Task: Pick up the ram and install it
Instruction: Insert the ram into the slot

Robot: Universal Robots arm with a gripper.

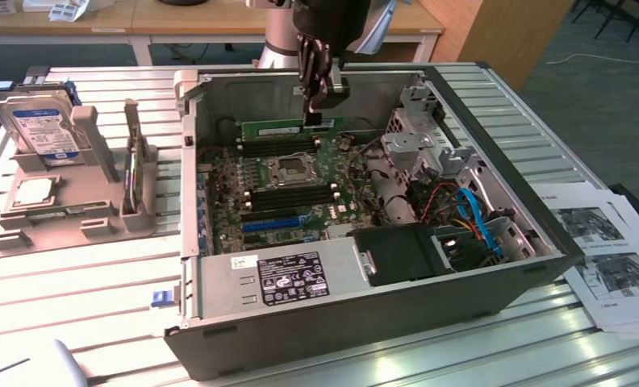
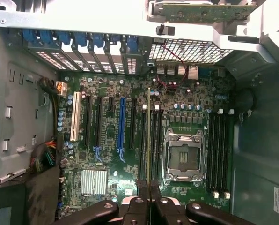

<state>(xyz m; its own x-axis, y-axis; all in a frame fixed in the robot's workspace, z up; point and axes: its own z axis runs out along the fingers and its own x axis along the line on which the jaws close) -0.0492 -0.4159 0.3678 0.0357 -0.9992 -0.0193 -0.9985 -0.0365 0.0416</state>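
a: hand, what's it doing?
b: hand [image 1: 319, 113] hangs down into the open computer case [image 1: 352, 322], close to the case's far wall in the exterior view. fingers pinched nearly together on the top edge of the ram [image 1: 287, 127]. firm hold, ram clamped between them.

a: ram, where exactly?
b: green stick, held level on its long edge, running across the exterior view. it sits above the motherboard [image 1: 298, 201], over the black memory slots [image 1: 281, 147] on the far side of the cpu socket [image 1: 294, 168]. cannot tell whether its lower edge touches a slot or hangs just above it.

a: and in the wrist view?
b: ram [image 2: 149, 136] seen edge-on, a thin line running out from the hand [image 2: 149, 187]. it lies parallel to the slots, between the cpu socket [image 2: 182, 157] and the blue expansion slot [image 2: 121, 126].

a: around the case?
b: case lies on its side, open face up, on the slatted tabletop [image 1: 83, 290]. hard drive [image 1: 45, 129] stands upright in a grey holder [image 1: 61, 210] at the exterior view's left, well apart from the case. printed sheets [image 1: 610, 258] lie at the exterior view's right, near the case's corner. blue cables [image 1: 476, 218] are bundled inside the case on that same side.
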